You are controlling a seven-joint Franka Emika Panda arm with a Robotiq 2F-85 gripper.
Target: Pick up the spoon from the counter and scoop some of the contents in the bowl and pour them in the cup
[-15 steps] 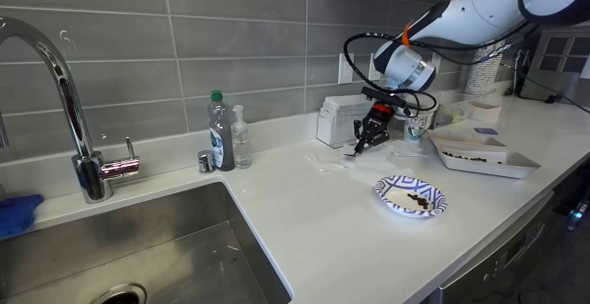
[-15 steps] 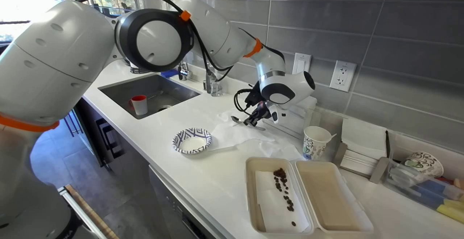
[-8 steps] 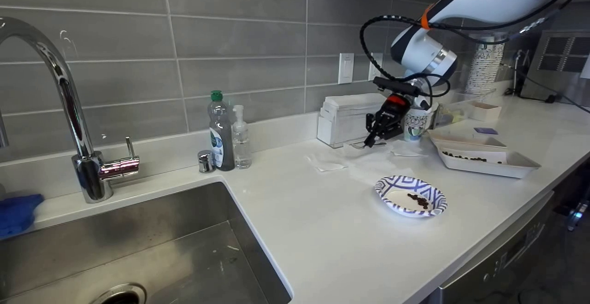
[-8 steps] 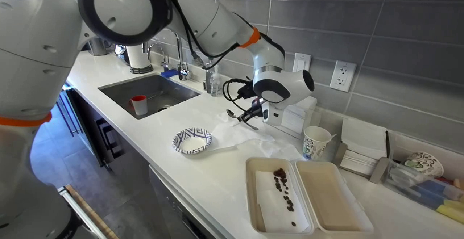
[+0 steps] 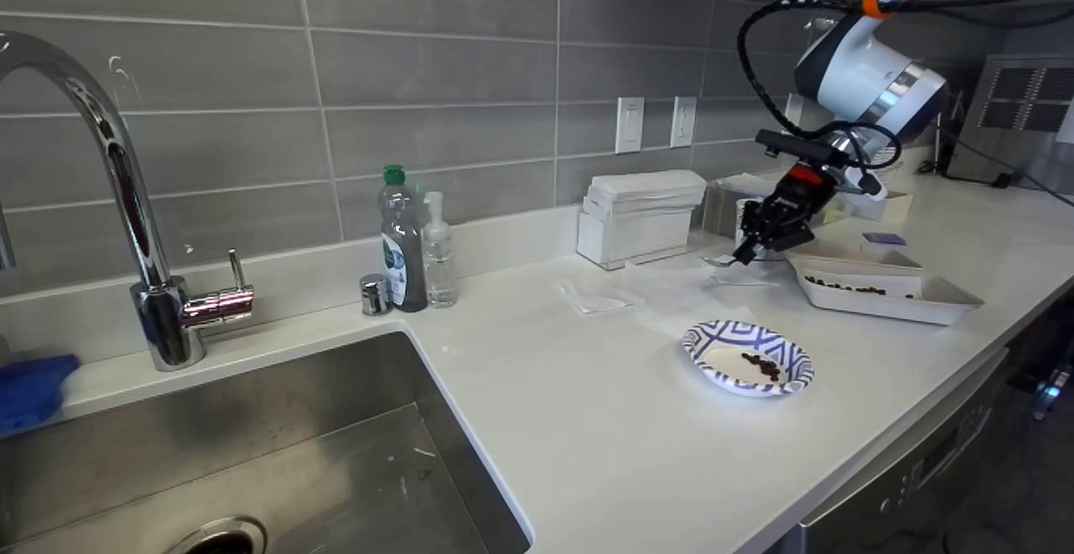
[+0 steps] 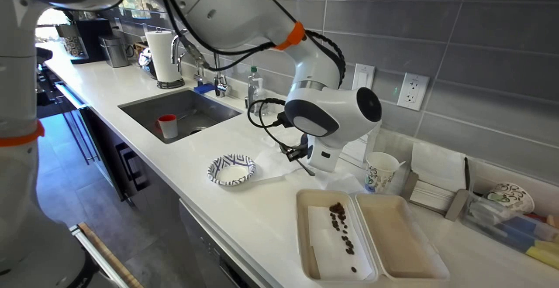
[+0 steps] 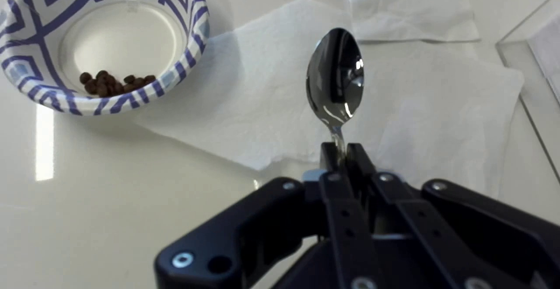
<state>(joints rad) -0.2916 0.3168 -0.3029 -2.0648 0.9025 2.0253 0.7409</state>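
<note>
With the gripper (image 7: 342,149) clamped on the spoon (image 7: 335,76) above the napkin (image 7: 262,96), near the bowl (image 7: 122,39), dip the tip mid-bowl and sweep the pellets (image 7: 102,83) against the wall for a full scoop.

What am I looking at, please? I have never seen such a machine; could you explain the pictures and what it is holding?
The machine is one robot arm, mostly white, ending in a black gripper. Two views look at it from outside, from different places; the close view is taken from its wrist, so the gripper appears at the bottom. The gripper is closed on the handle of a metal spoon. On the counter stand a blue-patterned bowl with small brown pieces, an open box with more dark pieces, and a patterned cup. Thin white sheets lie there too. A sink is set into the same counter.
</note>
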